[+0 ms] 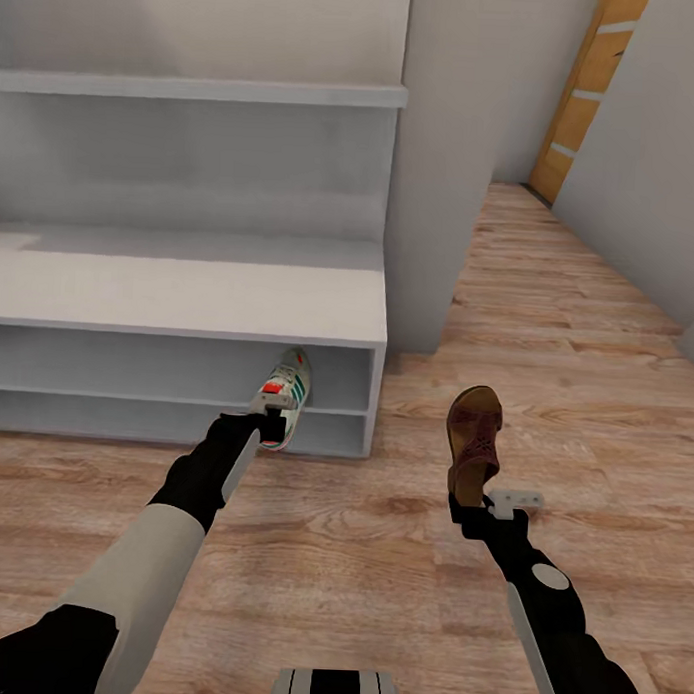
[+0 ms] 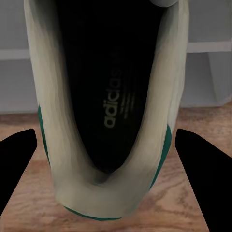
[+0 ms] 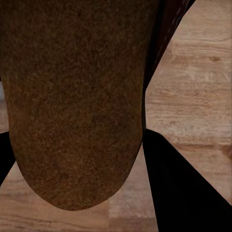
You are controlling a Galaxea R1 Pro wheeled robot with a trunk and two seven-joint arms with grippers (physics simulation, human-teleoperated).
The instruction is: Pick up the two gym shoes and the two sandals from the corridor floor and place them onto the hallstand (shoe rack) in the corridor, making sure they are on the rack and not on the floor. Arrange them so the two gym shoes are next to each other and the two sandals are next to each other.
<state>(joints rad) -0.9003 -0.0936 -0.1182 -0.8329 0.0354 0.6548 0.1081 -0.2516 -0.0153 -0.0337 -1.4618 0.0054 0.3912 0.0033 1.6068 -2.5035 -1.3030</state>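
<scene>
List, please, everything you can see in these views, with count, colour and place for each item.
gym shoe: one, cream with green stripes and red patch, held at the hallstand's shelf front.
sandal: one, dark brown, held above the floor, right of the hallstand.
hallstand: one, pale grey-white, against the wall.
corridor floor: light brown wood planks.
door: one, orange-brown, far end of corridor.
left gripper: black, shut on the gym shoe's heel.
right gripper: black, shut on the sandal's heel.
</scene>
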